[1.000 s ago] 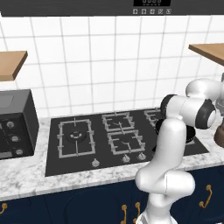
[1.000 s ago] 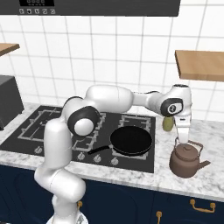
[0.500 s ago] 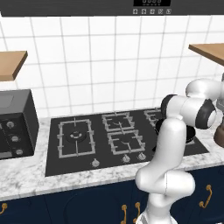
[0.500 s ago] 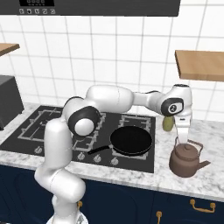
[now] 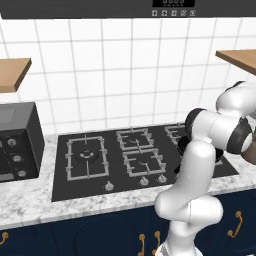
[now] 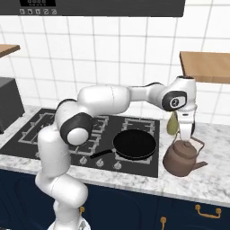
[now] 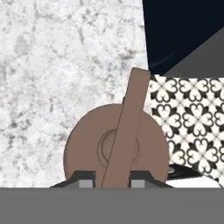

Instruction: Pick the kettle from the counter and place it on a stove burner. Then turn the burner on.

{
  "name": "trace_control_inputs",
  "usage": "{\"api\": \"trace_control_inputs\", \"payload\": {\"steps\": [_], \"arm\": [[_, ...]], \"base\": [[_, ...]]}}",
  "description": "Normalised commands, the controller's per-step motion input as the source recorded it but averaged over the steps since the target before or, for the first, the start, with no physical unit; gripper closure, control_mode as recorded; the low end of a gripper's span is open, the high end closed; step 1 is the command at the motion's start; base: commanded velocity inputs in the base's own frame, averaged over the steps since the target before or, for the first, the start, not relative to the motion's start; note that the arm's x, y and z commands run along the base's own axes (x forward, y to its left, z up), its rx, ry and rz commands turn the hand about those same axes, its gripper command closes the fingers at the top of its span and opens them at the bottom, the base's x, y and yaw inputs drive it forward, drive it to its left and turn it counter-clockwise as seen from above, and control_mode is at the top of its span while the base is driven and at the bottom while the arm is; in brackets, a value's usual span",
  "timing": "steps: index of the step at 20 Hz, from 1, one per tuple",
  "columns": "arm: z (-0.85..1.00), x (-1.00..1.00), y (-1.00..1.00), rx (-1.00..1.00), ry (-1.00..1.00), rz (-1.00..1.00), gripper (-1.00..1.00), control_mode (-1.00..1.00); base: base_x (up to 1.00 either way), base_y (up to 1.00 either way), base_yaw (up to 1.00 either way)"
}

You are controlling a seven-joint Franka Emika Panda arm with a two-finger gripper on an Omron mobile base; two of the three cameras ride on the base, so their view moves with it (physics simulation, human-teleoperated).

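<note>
Gripper closed on the kettle handle, holding it; releasing off-centre toward 3 o'clock could tip it off the worktop.

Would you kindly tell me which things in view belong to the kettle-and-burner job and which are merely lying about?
Belonging to the job:
squat brown copper-toned kettle
veined marble counter
large square-grated black burner
gripper, fingers either side of the kettle's handle

Lying about:
round black frying pan
dark boxy countertop appliance
wooden shelf
</note>
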Motion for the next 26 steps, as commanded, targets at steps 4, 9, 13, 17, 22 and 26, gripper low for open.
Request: {"api": "trace_control_inputs", "payload": {"steps": [4, 9, 13, 17, 22, 26], "arm": [[0.33, -0.53, 0.4, -0.04, -0.16, 0.14, 1.0, -1.0], [0.36, -0.41, 0.42, -0.09, -0.13, 0.26, 1.0, -1.0], [0.34, -0.13, 0.59, -0.1, -0.03, 0.39, 1.0, -1.0], [0.27, -0.1, 0.82, -0.13, 0.0, 0.47, 1.0, -1.0], [0.07, 0.01, 0.75, -0.06, 0.0, 0.41, 1.0, -1.0], [0.01, 0.01, 0.56, 0.0, -0.09, 0.21, 1.0, -1.0]], "base": [[0.0, 0.0, 0.0], [0.0, 0.0, 0.0], [0.0, 0.0, 0.0], [0.0, 0.0, 0.0], [0.0, 0.0, 0.0], [0.0, 0.0, 0.0]]}}
